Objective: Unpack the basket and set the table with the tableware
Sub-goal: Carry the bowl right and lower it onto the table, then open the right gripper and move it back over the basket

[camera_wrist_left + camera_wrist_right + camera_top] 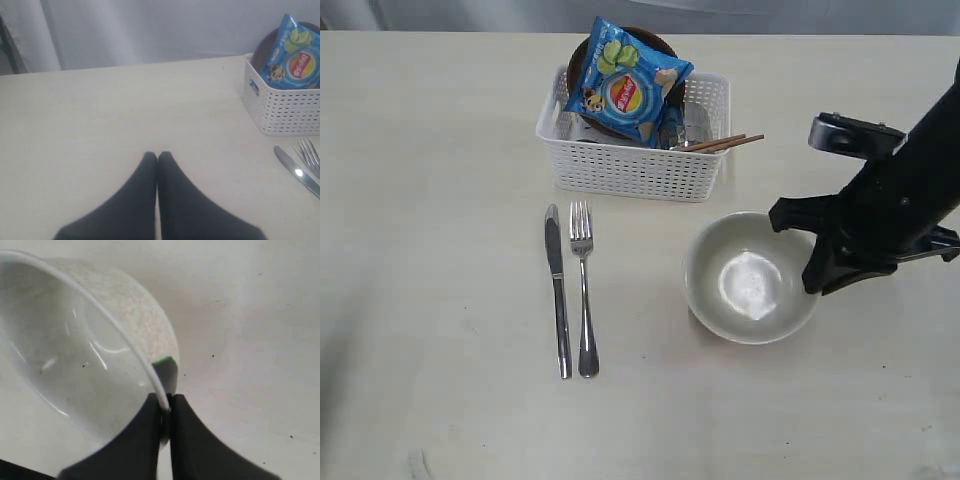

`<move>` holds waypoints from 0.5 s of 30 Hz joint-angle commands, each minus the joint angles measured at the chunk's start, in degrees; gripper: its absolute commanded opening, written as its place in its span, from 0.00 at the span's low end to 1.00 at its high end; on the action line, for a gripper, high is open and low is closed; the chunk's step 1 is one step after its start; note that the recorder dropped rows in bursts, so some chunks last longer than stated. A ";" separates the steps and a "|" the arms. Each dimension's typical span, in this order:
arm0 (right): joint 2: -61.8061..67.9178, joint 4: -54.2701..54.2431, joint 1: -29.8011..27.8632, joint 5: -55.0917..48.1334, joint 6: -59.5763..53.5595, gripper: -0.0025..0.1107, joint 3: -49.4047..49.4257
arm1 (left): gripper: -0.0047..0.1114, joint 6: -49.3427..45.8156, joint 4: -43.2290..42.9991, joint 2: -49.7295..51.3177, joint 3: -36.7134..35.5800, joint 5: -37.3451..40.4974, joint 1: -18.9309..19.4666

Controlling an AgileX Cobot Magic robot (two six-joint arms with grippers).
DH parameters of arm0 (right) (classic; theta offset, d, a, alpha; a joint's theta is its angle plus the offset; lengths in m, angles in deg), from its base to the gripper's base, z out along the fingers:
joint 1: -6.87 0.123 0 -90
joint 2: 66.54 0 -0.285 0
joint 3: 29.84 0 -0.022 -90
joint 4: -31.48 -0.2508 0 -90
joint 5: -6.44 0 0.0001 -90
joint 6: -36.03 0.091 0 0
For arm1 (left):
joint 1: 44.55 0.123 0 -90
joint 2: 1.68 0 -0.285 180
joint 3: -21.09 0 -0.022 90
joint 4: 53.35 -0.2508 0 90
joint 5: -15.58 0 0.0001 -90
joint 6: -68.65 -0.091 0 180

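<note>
Evidently the right gripper [166, 410] was clenched on the rim of the bowl [750, 280], low on the counter [440, 250] near the fork [584, 290]; it was best settled flat before letting go.

White grid-holed basket [635, 170], blue chip bag [625, 92], cream bowl [750, 280], silver knife [558, 300] and fork [585, 300], beige table [440, 200]

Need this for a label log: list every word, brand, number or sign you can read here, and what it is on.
"Lay's": on the round red logo of the blue chip bag in the basket; blurred, just legible.
Other print on the blue chip bag: too small to read.
On the knife, fork and bowl: no text visible.
</note>
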 commanded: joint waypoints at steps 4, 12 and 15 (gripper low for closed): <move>4.04 -1.52 -0.96 0.81 -2.38 0.02 0.12 | 0.04 -0.09 0.04 -0.26 -0.15 -0.41 0.15; 6.62 -1.52 -0.96 1.10 -5.03 0.03 -0.01 | 0.04 -0.09 0.04 -0.26 -0.15 -0.41 0.15; 6.62 -1.52 -0.96 1.77 -5.18 0.16 -0.01 | 0.04 -0.09 0.04 -0.26 -0.15 -0.41 0.15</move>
